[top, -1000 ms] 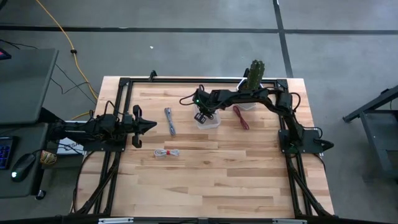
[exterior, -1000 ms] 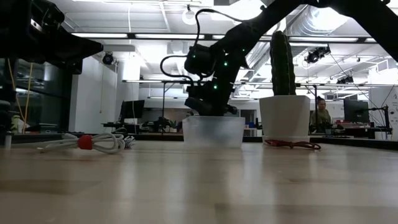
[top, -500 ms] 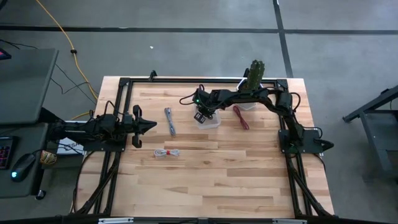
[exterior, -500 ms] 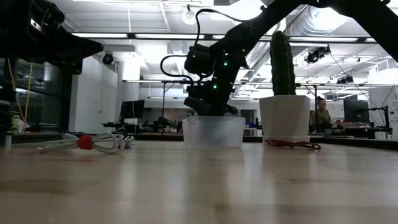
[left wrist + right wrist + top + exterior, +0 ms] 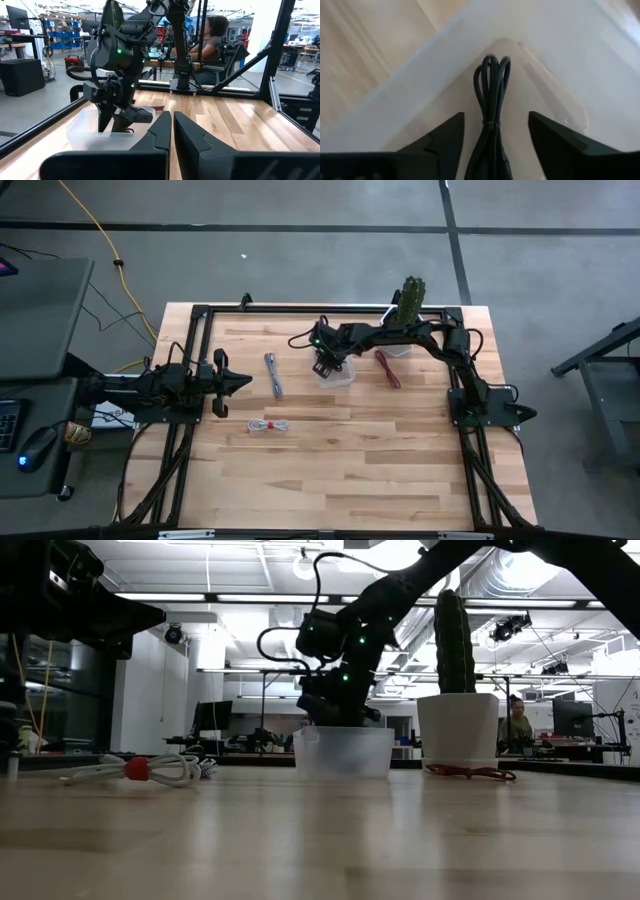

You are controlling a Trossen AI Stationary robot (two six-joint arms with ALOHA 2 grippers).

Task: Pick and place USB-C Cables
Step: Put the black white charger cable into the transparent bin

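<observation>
A black cable (image 5: 490, 100) lies on the floor of a clear plastic container (image 5: 343, 378), its looped end in a corner. My right gripper (image 5: 495, 117) hangs open over the container (image 5: 343, 752), one finger on either side of the cable and apart from it. A grey cable (image 5: 273, 374) lies flat on the table left of the container. A whitish cable with a red spot (image 5: 268, 425) lies nearer the front. A dark red cable (image 5: 387, 368) lies right of the container. My left gripper (image 5: 245, 381) is shut and empty at the table's left edge.
A cactus in a white pot (image 5: 405, 310) stands at the far edge behind the container, close to the right arm. A black frame rail (image 5: 300, 308) runs around the table. A person (image 5: 212, 35) sits beyond the table's right side.
</observation>
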